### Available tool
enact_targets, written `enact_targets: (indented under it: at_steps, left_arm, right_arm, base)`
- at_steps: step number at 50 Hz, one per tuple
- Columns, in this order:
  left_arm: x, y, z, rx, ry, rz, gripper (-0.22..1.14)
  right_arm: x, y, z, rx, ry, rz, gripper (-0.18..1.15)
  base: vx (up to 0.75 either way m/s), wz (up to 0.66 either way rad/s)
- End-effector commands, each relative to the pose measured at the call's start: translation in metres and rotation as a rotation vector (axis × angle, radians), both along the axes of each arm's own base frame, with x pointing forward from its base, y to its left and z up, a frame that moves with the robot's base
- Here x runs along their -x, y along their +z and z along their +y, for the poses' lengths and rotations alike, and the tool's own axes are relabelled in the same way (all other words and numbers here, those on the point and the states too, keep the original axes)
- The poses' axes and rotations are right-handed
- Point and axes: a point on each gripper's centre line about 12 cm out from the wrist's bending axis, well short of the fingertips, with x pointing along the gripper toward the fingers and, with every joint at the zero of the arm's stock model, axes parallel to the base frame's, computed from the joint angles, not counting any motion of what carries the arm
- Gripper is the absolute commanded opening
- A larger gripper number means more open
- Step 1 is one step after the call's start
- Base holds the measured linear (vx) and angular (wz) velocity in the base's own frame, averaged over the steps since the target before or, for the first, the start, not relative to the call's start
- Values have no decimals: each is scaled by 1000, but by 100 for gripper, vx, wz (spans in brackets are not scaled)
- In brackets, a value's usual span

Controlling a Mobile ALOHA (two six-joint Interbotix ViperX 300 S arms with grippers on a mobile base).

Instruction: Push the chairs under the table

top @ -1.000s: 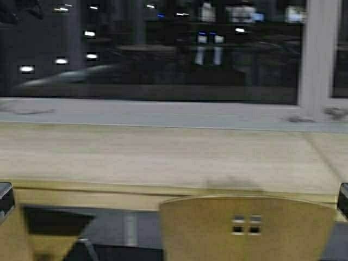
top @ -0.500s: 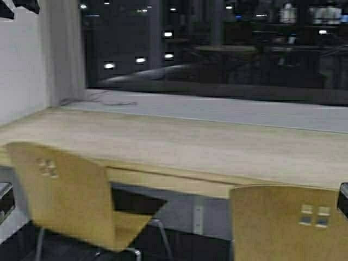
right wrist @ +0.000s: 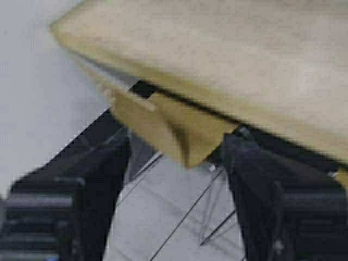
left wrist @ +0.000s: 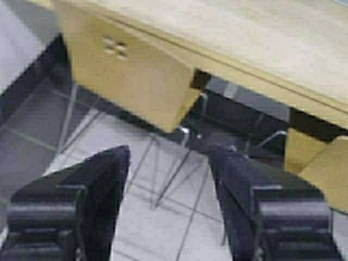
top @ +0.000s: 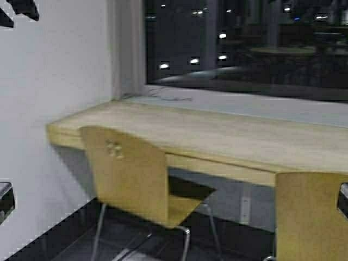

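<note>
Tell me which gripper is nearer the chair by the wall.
Left. The left gripper is up in the air on that chair's side; the right gripper is far across, by the other chair.

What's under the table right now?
Under the table, the seat front of the left chair reaches beneath the edge; its backrest stands outside. A wall outlet shows below. The right chair hides whatever lies behind it.

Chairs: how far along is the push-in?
Done: nothing clearly; the right chair at the frame's edge sits near the table, but how far in is unclear. In hand: no contact; left gripper and right gripper are open, holding nothing. Left: the left chair stands angled, its seat only partly under the front edge, and needs pushing.
</note>
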Motion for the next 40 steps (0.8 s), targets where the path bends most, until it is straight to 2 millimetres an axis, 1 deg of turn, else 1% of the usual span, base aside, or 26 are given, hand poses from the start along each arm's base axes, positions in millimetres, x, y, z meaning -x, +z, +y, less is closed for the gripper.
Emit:
enact_targets:
  at_steps: [1, 7, 12, 18, 23, 26, 29, 32, 36, 40]
  left_arm:
    - [-2, 4, 1, 0, 7, -18, 84]
    - [-2, 5, 1, 1, 10, -26, 84]
    - [-2, 5, 1, 12, 15, -26, 84]
    - [-3, 2, 1, 15, 19, -14, 84]
    - [-7, -2, 1, 10, 24, 1, 84]
    - [-9, -3, 2, 8, 32, 0, 84]
    - [-11, 0, 3, 6, 43, -22, 84]
    - [-13, 4, 4, 5, 53, -46, 84]
    - [-14, 9, 6, 6, 62, -70, 84]
    - [-15, 11, 5, 10, 61, -74, 84]
  right_arm:
    - [-6, 10, 3, -14, 2, -29, 88]
    - [-7, 9, 3, -10, 3, -26, 88]
    - [-10, 3, 4, -5, 5, -11, 88]
    - [-18, -9, 6, -7, 1, 29, 88]
    - [-29, -10, 9, -29, -11, 51, 88]
    - [-30, -15, 9, -30, -14, 75, 88]
    - [-27, -23, 8, -34, -19, 98, 88]
    - [-26, -23, 8, -40, -21, 97, 88]
    - [-26, -12, 8, -50, -23, 75, 88]
    - [-25, -9, 7, -41, -25, 87, 88]
  base:
    - [-35, 30]
    - [-35, 36]
    - [-32, 38]
    - [-30, 42]
    - [-31, 42]
    - [-31, 39]
    - [-33, 35]
    - [-35, 34]
    - [-38, 35]
    - [-38, 33]
